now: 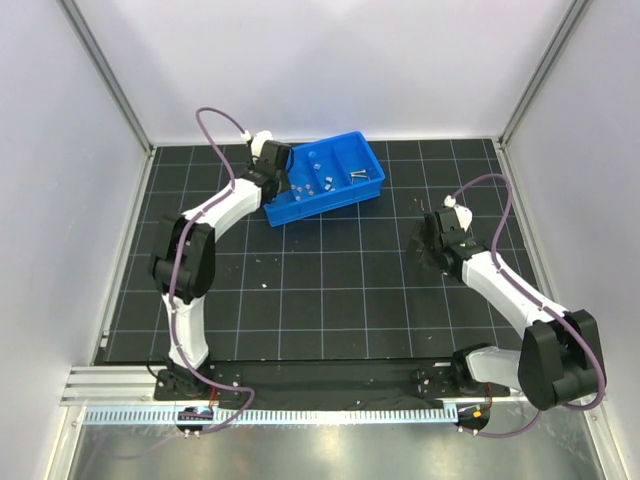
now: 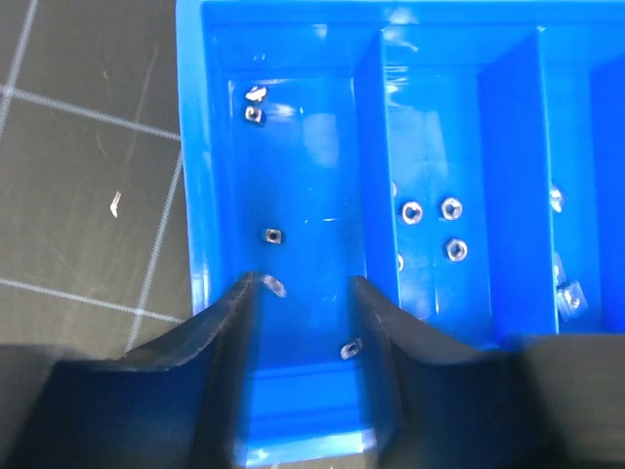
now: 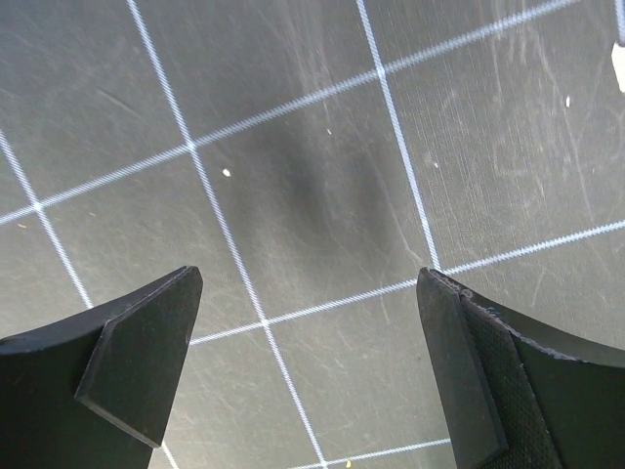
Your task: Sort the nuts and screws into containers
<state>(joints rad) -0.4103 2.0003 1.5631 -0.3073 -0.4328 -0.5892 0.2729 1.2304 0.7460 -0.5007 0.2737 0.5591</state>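
Over an end compartment of the blue tray (image 1: 330, 204), slanted lengthwise toward upper right, the left gripper (image 2: 303, 285) is held parted and empty; the right gripper (image 3: 309, 285) is spread wide.

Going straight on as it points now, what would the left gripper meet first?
Probably the floor of the end compartment of the blue tray, near loose nuts; depth is unclear.

1. You had a black mat (image 1: 340, 300) with a white grid as the work surface.
2. Your blue tray (image 1: 330, 207) sat on it at twelve o'clock.
3. A white fleck (image 1: 263, 285) lay near eight o'clock.
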